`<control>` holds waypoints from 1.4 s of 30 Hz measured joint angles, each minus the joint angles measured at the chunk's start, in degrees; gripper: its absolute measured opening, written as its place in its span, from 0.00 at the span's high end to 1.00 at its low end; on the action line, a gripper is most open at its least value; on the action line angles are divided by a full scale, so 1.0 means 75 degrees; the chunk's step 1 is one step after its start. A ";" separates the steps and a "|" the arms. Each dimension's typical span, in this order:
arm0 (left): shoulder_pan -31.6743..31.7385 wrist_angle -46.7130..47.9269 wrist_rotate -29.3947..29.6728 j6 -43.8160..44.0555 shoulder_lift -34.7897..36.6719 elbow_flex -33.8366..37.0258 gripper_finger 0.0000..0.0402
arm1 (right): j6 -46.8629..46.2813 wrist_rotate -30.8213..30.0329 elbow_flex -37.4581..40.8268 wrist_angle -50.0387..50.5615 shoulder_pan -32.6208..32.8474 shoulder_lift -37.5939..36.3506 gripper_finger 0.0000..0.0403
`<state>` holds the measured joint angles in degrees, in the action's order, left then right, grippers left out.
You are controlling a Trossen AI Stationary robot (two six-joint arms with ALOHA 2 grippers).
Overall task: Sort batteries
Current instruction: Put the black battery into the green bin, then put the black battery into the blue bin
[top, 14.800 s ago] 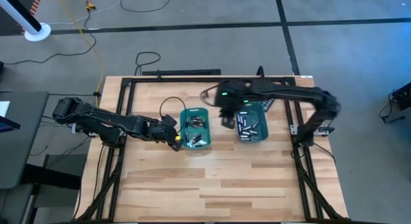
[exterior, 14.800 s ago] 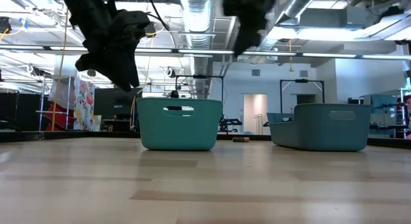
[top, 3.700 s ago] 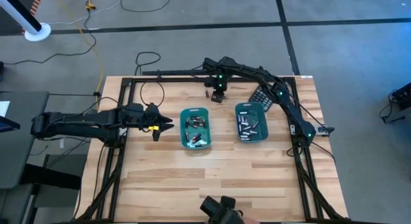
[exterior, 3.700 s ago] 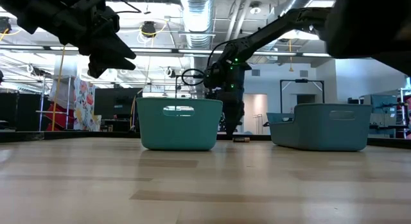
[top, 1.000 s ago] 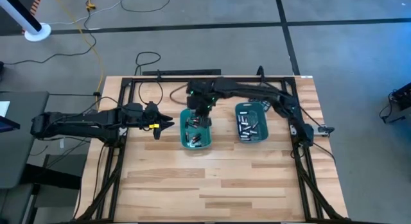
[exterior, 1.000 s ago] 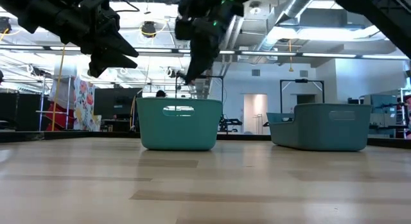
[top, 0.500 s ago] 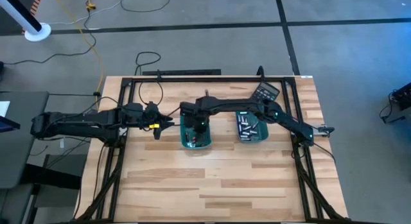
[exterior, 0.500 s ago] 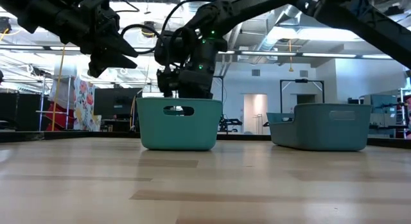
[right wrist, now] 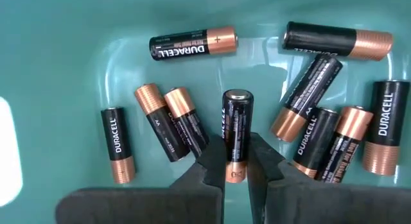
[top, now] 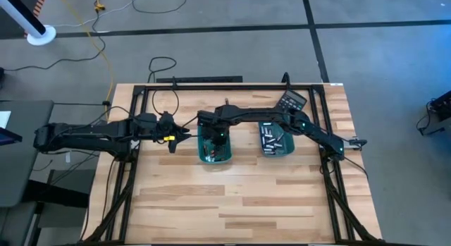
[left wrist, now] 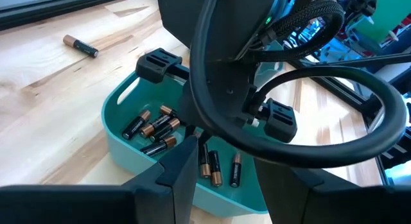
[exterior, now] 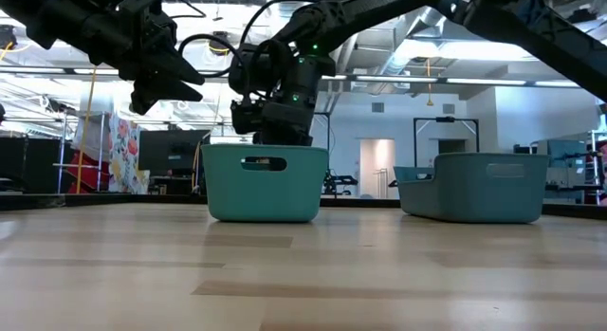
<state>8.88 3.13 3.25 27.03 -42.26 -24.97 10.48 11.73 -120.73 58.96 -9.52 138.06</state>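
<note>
Black batteries [right wrist: 192,43] with copper ends lie in a teal tray [right wrist: 58,76] on pale wood [top: 239,197].

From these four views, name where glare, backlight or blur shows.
Right wrist view: soft glare on the tray floor, batteries sharp, own fingers blurred. Low view: bright ceiling lights backlight both arms into silhouettes. Left wrist view: near fingers soft. High view: even light.

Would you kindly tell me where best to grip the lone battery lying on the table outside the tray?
Probably mid-barrel, coming from straight above: the lone battery lies flat on bare wood, its long sides free, apart from the tray.
</note>
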 joint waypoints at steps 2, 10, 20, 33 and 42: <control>0.0000 0.0001 0.0000 0.0000 0.0000 0.0000 0.64 | 0.0000 0.0000 0.0000 -0.0060 -0.0003 0.0000 0.89; 0.0000 0.0001 0.0000 0.0002 0.0000 0.0000 0.64 | -0.0065 0.0000 -0.0003 -0.0317 -0.0006 0.0000 0.80; 0.0000 0.0063 0.0000 -0.0503 0.0000 0.0000 0.64 | -0.0083 0.0000 -0.0003 -0.0402 -0.0013 -0.0003 0.71; -0.0003 0.0470 0.0197 -0.1253 0.0000 0.0003 0.64 | -0.0405 0.0000 -0.0063 0.0260 -0.0464 -0.0661 0.70; 0.0056 0.0067 0.0978 -0.0902 -0.0003 0.0003 0.64 | -0.0810 -0.0001 0.0720 0.0108 -0.1156 -0.2334 0.70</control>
<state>9.31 3.63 10.58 20.27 -42.28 -24.95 4.41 11.72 -115.33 59.77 -18.19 120.55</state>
